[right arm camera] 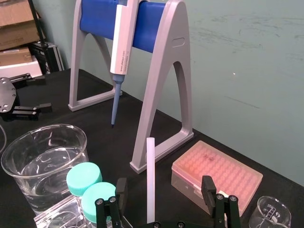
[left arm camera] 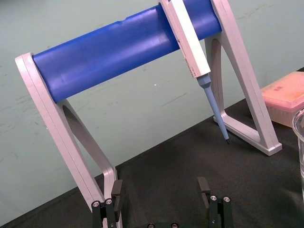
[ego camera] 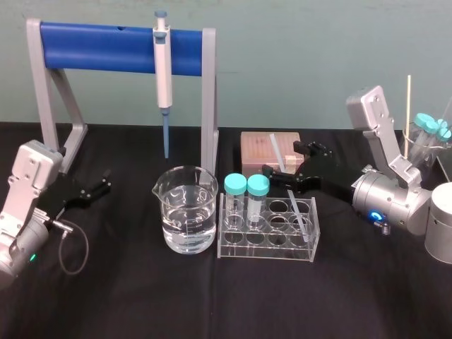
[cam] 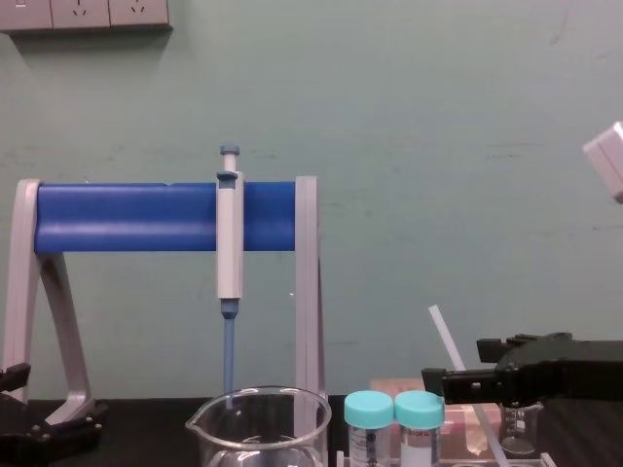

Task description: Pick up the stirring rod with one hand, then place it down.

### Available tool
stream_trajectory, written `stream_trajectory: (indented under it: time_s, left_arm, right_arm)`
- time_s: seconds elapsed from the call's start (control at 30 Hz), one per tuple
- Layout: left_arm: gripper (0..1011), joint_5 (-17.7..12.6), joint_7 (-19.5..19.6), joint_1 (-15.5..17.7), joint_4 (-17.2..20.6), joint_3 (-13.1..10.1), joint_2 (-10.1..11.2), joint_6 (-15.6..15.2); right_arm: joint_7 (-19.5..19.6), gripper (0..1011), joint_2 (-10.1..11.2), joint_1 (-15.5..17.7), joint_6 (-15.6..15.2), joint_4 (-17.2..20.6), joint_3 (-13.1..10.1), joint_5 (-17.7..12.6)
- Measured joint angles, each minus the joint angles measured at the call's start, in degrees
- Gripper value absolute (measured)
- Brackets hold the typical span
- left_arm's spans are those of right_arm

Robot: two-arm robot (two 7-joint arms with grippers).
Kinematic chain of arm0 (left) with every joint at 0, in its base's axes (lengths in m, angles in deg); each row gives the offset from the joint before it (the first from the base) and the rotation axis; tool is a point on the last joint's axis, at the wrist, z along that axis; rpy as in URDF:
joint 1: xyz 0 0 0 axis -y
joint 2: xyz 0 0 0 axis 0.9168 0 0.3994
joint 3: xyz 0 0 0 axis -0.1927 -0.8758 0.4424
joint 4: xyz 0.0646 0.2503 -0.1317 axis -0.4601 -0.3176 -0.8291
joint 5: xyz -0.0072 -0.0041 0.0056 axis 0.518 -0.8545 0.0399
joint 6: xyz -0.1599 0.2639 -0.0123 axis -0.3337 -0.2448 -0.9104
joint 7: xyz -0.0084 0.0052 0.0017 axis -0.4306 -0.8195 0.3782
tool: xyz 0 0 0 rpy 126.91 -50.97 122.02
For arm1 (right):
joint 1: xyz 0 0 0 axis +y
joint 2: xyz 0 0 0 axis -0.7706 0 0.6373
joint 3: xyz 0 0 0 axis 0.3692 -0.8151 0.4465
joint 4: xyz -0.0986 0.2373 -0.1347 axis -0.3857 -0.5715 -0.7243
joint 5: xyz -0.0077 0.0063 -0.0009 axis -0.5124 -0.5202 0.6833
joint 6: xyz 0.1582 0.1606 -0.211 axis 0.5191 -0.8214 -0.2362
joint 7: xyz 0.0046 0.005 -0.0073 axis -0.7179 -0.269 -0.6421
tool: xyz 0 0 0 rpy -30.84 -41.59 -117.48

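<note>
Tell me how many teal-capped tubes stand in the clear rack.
2. The first tube stands at the left end of the rack; the second tube stands right of it. None seems hidden.

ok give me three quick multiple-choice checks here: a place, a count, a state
1. The thin translucent-white stirring rod is: A) flat on the table B) leaning in the clear acrylic tube rack C) hung on the stand
2. Teal-capped tubes in that rack: A) one B) two C) four
3. The black right gripper: A) jaws open, rod ungripped B) shut on the rod C) shut on a tube
Answers: 1 B, its lower end sits in a rack well; 2 B, two teal caps side by side; 3 A, gaps show between rod and both jaws. Left gripper sits open, far left.
</note>
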Motion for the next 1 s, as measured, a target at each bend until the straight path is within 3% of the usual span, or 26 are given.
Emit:
stream_trajectory:
  time_s: [0.43,0.8,1.0]
  left_arm:
    - [1000,0.00,0.00,0.00,0.00,0.00,0.00,0.00]
    - [1000,0.00,0.00,0.00,0.00,0.00,0.00,0.00]
    - [1000,0.00,0.00,0.00,0.00,0.00,0.00,0.00]
  right_arm:
    - [-0.04,1000,0.13,0.03,0.56,0.15,0.21,0.67]
    - [-0.02,751,0.11,0.05,0.48,0.15,0.14,0.49]
    - [-0.01,538,0.11,0.05,0.43,0.15,0.10,0.45]
